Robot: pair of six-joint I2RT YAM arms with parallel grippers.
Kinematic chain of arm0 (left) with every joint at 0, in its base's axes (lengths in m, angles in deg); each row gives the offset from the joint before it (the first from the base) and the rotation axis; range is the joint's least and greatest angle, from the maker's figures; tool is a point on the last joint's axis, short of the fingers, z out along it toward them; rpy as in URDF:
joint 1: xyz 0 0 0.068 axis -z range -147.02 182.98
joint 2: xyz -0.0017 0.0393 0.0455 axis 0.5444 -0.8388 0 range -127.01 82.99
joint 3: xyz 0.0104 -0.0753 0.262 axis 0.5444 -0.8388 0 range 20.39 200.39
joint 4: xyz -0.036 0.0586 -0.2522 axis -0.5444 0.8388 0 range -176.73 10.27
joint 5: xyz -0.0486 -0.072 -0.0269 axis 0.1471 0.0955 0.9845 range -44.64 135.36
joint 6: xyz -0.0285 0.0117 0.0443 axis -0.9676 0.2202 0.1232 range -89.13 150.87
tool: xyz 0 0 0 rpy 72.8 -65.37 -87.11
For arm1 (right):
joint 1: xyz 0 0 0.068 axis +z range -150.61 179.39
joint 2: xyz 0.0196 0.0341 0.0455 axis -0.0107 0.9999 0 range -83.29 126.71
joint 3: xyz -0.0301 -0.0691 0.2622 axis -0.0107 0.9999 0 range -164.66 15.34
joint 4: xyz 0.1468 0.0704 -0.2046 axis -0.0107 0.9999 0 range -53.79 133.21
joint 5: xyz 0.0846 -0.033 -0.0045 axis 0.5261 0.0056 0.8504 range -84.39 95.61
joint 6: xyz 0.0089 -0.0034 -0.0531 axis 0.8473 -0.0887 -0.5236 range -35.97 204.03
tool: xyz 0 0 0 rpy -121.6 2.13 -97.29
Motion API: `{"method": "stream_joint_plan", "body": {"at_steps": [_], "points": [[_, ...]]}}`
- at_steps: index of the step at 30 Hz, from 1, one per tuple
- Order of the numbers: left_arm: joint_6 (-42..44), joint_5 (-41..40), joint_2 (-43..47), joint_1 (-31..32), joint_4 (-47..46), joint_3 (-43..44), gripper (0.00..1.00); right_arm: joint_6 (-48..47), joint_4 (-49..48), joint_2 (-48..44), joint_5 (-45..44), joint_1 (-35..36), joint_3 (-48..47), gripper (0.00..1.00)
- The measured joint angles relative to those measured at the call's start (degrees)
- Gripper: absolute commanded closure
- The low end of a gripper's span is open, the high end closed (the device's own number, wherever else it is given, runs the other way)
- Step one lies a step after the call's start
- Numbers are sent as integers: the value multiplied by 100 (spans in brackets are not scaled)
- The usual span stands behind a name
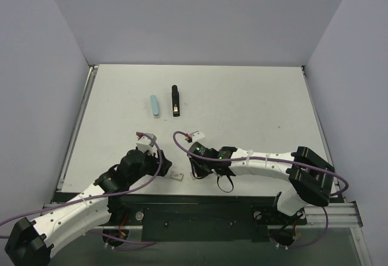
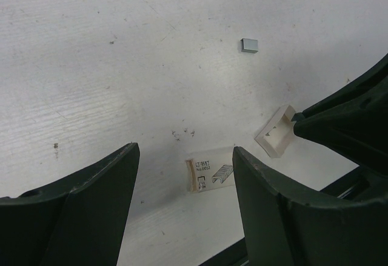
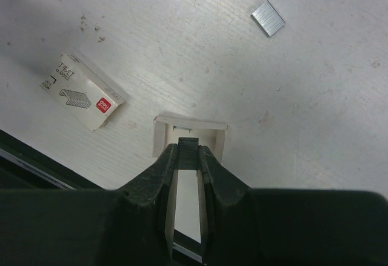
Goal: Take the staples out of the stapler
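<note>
The slim black stapler (image 1: 175, 101) lies at the far middle of the table, well away from both grippers. My right gripper (image 3: 188, 149) is shut on a small dark block of staples (image 3: 188, 156), held just over an open white staple tray (image 3: 159, 140). In the top view this gripper (image 1: 197, 168) is low near the table's front edge. My left gripper (image 2: 185, 154) is open and empty, hovering over the printed staple box sleeve (image 2: 209, 174); in the top view it (image 1: 159, 164) is left of the right one.
A pale blue bar (image 1: 156, 105) lies left of the stapler. A short loose strip of staples (image 3: 268, 18) lies on the table beyond the tray and shows in the left wrist view (image 2: 249, 45). The box sleeve (image 3: 82, 91) lies left of the tray. The table's front edge is close.
</note>
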Motion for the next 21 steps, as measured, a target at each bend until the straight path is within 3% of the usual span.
{"method": "stream_joint_plan", "body": {"at_steps": [21], "points": [[-15, 0, 26, 0, 17, -26, 27, 144, 9, 229, -269, 107, 0, 93]]}}
